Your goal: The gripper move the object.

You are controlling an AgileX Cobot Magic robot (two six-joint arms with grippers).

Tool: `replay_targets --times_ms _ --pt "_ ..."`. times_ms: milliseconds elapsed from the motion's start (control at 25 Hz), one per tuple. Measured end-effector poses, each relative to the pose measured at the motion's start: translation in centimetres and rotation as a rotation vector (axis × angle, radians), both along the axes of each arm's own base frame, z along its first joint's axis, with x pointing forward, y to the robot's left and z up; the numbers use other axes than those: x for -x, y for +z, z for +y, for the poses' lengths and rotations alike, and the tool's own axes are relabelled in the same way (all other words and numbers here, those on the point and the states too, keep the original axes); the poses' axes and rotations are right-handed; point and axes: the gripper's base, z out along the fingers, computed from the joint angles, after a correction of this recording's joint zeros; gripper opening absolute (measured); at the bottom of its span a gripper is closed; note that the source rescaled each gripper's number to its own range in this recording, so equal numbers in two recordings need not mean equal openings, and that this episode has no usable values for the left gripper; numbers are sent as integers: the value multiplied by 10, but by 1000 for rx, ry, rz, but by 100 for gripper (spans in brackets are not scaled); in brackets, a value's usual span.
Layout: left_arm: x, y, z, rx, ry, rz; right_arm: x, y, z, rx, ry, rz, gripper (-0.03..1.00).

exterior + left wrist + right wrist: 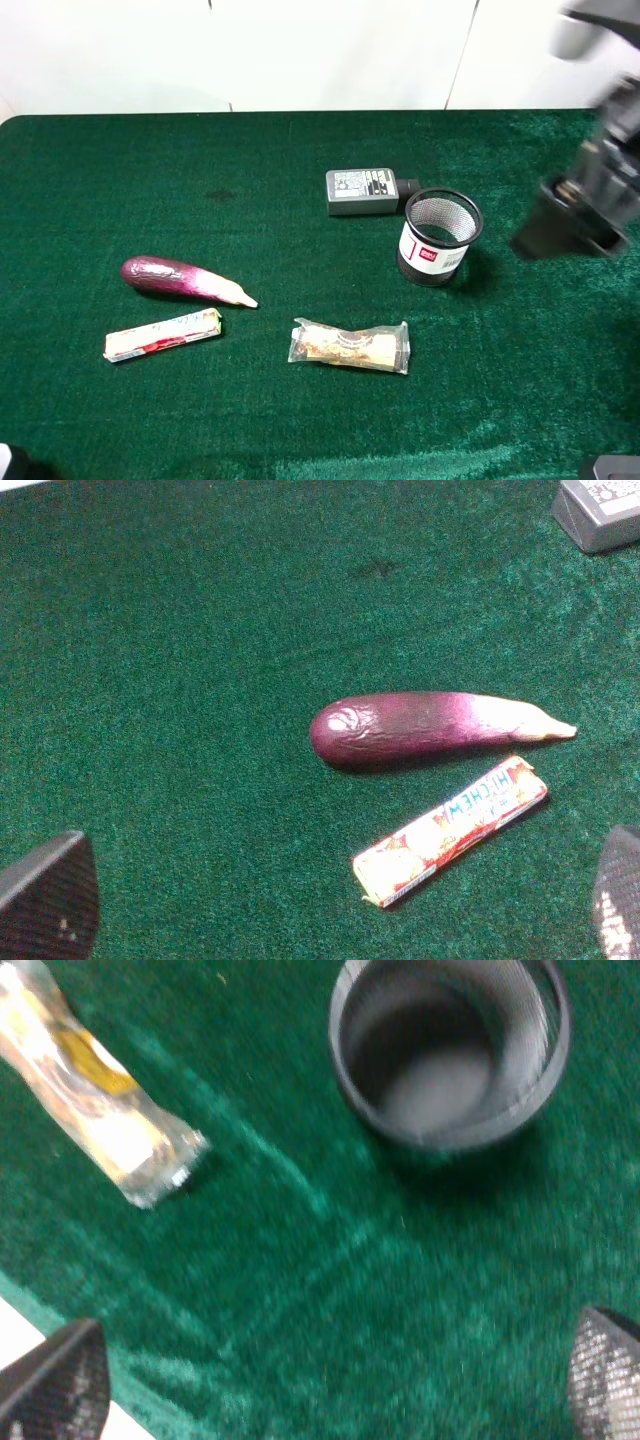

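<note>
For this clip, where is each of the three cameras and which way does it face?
Exterior high: mounted above, facing down on the green table; the right arm's end effector shows blurred.
Left wrist: looks down at the eggplant and candy bar; open fingertips at the corners.
Right wrist: looks down at the mesh cup and snack bar; fingertips apart.
Shared: the exterior view also shows eggplant and cup.

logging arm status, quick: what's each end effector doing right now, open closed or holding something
Left end effector: open, holding nothing, above the cloth near the eggplant.
Right end effector: open, holding nothing, near the mesh cup.
</note>
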Motion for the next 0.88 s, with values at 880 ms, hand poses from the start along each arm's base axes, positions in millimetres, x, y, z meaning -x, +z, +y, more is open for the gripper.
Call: replay_targets --times_ms 880 --pt "0 0 0 0 0 0 126 -15 -69 -280 -391 -480 100"
